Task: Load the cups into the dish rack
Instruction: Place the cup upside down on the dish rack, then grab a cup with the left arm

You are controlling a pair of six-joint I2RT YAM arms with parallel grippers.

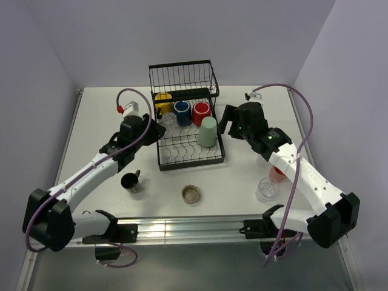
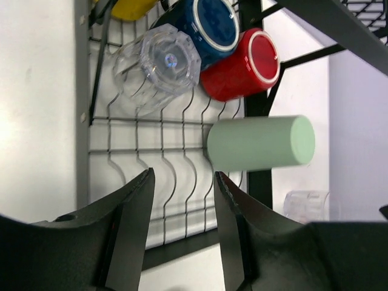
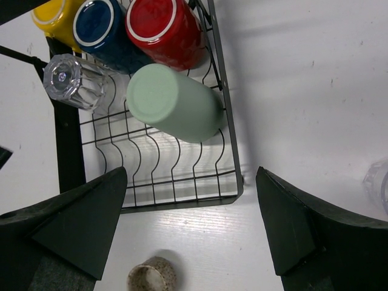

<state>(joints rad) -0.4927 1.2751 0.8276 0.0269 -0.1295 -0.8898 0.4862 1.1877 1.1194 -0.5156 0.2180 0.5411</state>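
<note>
Now five cups (image 3: 176, 103) in one dish rack (image 3: 182, 203), left pincer (image 2: 183, 182) and right pincer (image 3: 191, 176) spread.

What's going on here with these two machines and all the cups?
Two robot arms are loading cups into a black wire dish rack. Inside already are a yellow mug, a navy mug, a red mug, a faceted clear glass and a green tumbler. The left gripper and right gripper hover over the rack, both open and empty. A black mug, a low brownish glass and a plain clear glass wait on the table.
</note>
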